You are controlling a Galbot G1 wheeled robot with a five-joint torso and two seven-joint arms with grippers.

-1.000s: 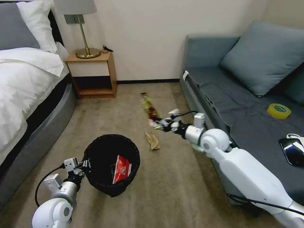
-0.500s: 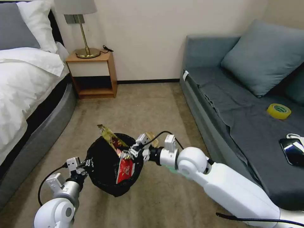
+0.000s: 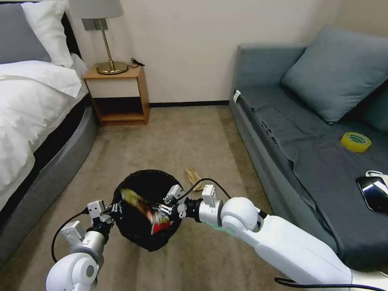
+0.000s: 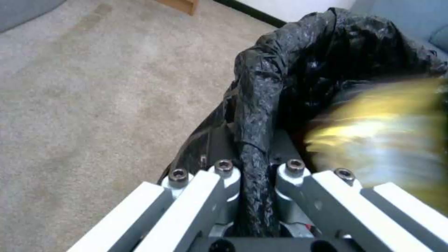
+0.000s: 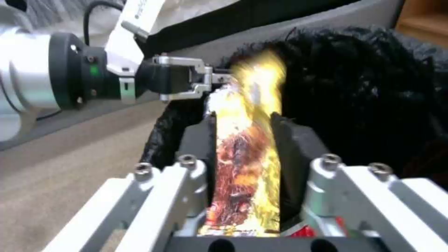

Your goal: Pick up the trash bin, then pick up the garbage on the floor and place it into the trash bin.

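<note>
The left gripper (image 3: 114, 209) holds the bin (image 3: 139, 236) off the carpet, fingers (image 4: 224, 175) pinched on the bag-covered rim at the side toward the bed; this probably keeps the mouth open toward the right arm. The right gripper (image 3: 163, 206) is over the bin's mouth, fingers (image 5: 198, 140) letting go of the yellow wrapper (image 5: 247, 140), which drops into the opening. A red wrapper (image 3: 158, 226) lies inside the bin. Tan paper (image 3: 194, 178) lies on the carpet just beyond the bin, toward the sofa.

The right wrist view confirms the wrapper is between the fingers; the left wrist view shows the rim fold in its grip. The head view alone relates bin, paper and arms.
</note>
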